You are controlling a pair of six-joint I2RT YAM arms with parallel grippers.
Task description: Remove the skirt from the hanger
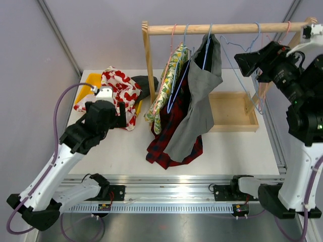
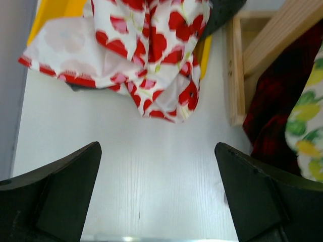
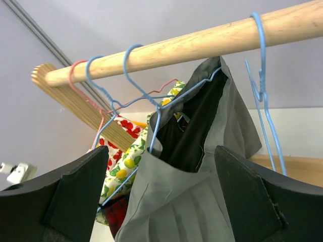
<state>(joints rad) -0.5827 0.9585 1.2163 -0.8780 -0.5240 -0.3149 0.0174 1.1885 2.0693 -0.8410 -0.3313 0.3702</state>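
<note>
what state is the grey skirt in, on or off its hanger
On. The grey skirt hangs slanted from the blue hanger hooked over the wooden rod, its waistband draped on the wire.

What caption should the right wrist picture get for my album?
Open right gripper faces a grey skirt hung on a blue hanger.
</note>
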